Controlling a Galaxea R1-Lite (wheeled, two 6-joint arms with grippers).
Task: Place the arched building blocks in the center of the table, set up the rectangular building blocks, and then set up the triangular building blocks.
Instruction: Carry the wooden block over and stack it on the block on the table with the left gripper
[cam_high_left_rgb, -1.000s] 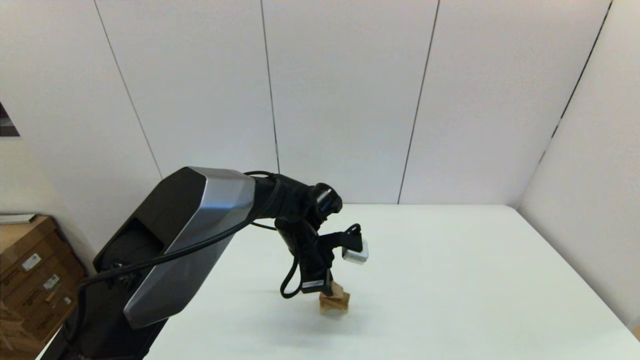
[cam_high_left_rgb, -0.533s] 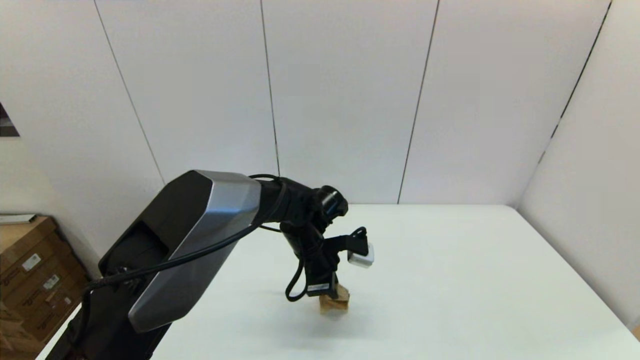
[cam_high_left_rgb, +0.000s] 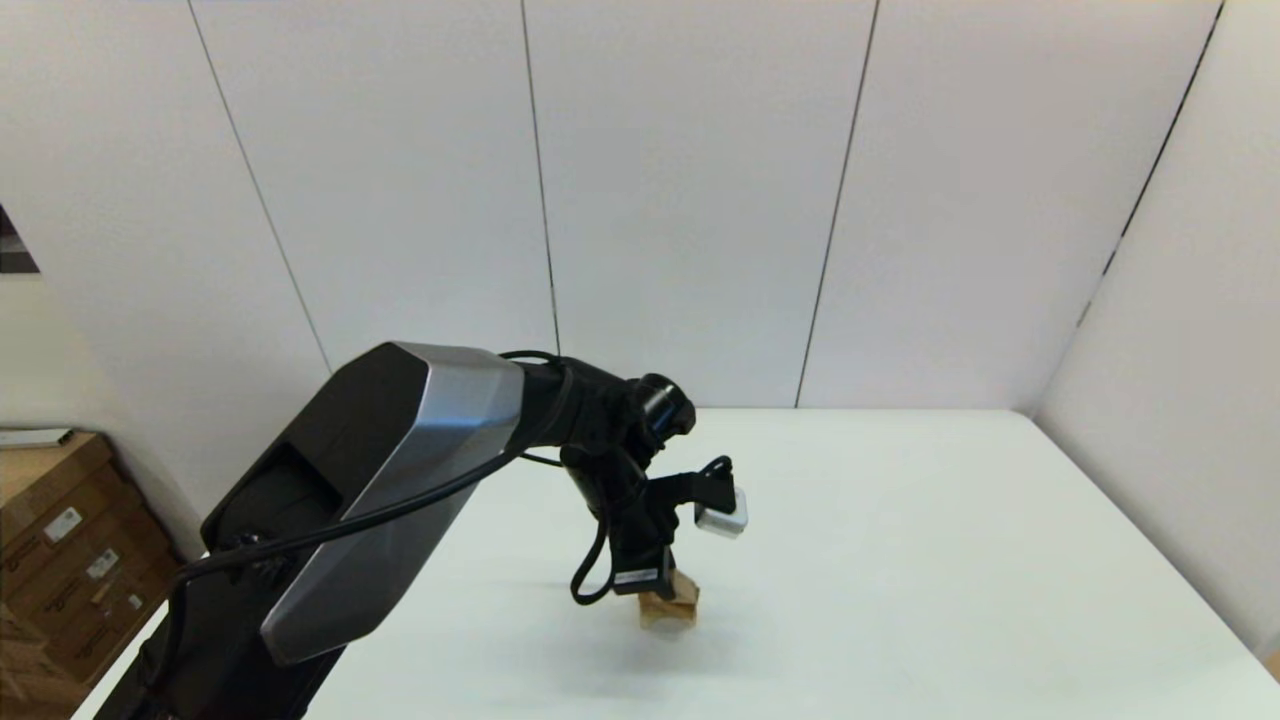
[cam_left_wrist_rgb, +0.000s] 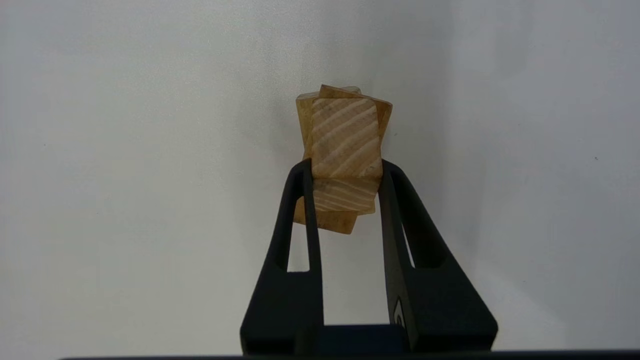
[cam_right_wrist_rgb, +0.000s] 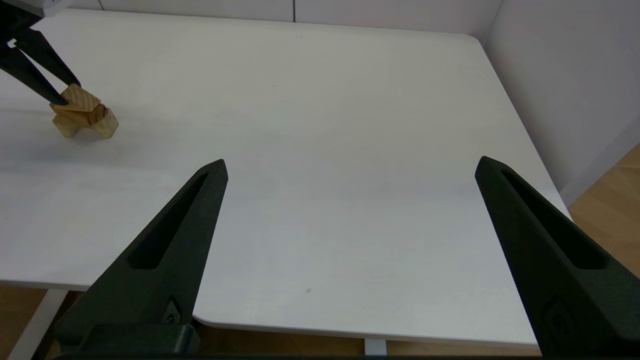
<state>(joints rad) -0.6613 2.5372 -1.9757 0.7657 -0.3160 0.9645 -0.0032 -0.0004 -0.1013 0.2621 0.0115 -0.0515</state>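
At the table's (cam_high_left_rgb: 900, 560) middle stands a small stack of light-brown wood. The arched block (cam_high_left_rgb: 668, 615) (cam_right_wrist_rgb: 106, 128) is at the bottom on its two legs. The rectangular block (cam_left_wrist_rgb: 386, 114) lies flat on it, turned slightly. The triangular block (cam_left_wrist_rgb: 344, 140) (cam_right_wrist_rgb: 75, 96) rests on top, ridge up. My left gripper (cam_high_left_rgb: 660, 590) (cam_left_wrist_rgb: 346, 165) comes down from above and is shut on the triangular block's two side faces. My right gripper (cam_right_wrist_rgb: 350, 165) hangs open and empty over the table's near right part, far from the stack.
The left arm's big grey and black link (cam_high_left_rgb: 380, 480) covers the table's left side in the head view. Cardboard boxes (cam_high_left_rgb: 60, 560) stand on the floor to the left. A wall panel (cam_high_left_rgb: 1180, 400) runs close along the table's right edge.
The left gripper has shifted a little to the right and down with the triangular block, bringing it lower onto the stack. The right arm has not moved.
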